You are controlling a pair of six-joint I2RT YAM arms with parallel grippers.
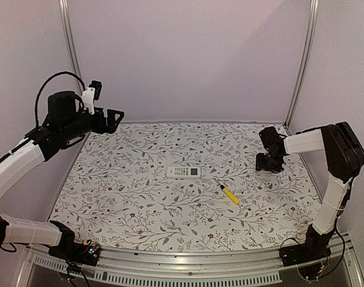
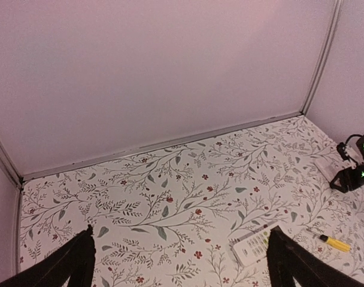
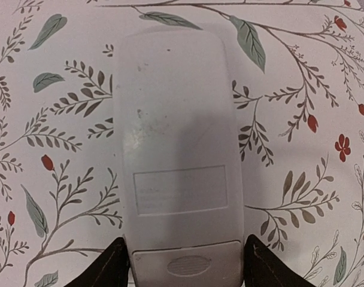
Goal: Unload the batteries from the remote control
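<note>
Step in hand: we're getting hold of the remote, nothing is opened yet. Our right gripper (image 3: 185, 242) is low over the far right of the table (image 1: 110, 203), fingers straddling the cover end of a face-down remote (image 3: 179, 149). The fingers sit right at its two long edges. We can't tell from the wrist view whether they're pinching it or just bracketing it. The battery cover (image 3: 187, 263) is seated, thumb ridge showing between the fingers, so we judge the batteries are inside; none visible in any view. A second remote (image 1: 183, 171) lies buttons-up mid-table, with the yellow-handled screwdriver (image 1: 228, 194) just to its right, both well clear of either gripper. Our left gripper (image 2: 180, 228) is released and empty, up high at the far left corner, looking down across the table. Next move as we see it: pin the body firmly, then slide the cover off along the remote's length. That needs a second contact on the ridge, so the left arm has to come over. Risk is the smooth shell skating on the table if the grip is loose.
</note>
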